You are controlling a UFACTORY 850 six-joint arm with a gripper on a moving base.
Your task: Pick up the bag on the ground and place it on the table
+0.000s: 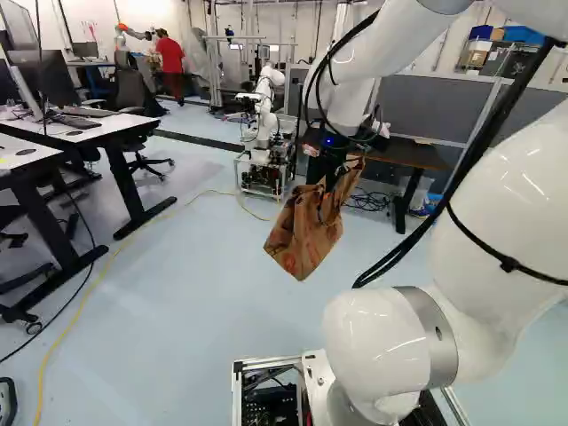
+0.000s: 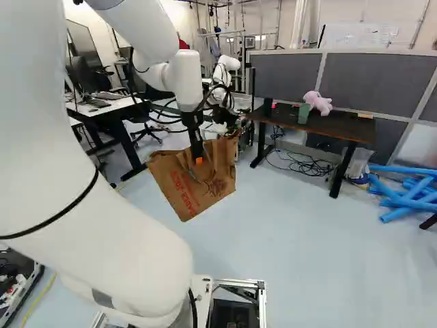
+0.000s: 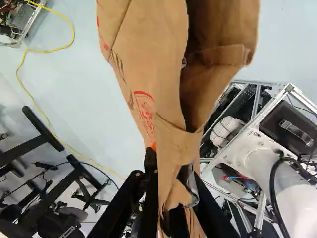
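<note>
Dangling from the black gripper (image 2: 199, 156) of a white robot arm (image 2: 116, 225), a brown paper bag (image 2: 186, 191) with red print hangs tilted above the pale blue floor (image 1: 186, 319), one corner lowest. The two fingers are drawn close together, with the folded paper of the bag pinched between them near its upper edge; an orange pad (image 3: 153, 146) shows against one side of it in the wrist view. Ahead and to the right of the bag in the right base view, and apart from it, stands the dark-topped table (image 2: 341, 127), which bears a pink stuffed toy (image 2: 318, 102) and a green cup (image 2: 304, 113). Gray partition panels (image 2: 379, 83) rise behind the table, black cables (image 2: 307, 166) lie on the floor beneath it, and blue foam tubes (image 2: 410, 198) are piled near its far right side. At the left of the left base view, monitors and keyboards sit on white desks (image 1: 120, 126), beside an office chair (image 1: 133, 93). A yellow cord (image 1: 93, 288) runs across the floor toward another robot (image 1: 264, 106), white and mounted on a metal-framed base beyond the bag.
</note>
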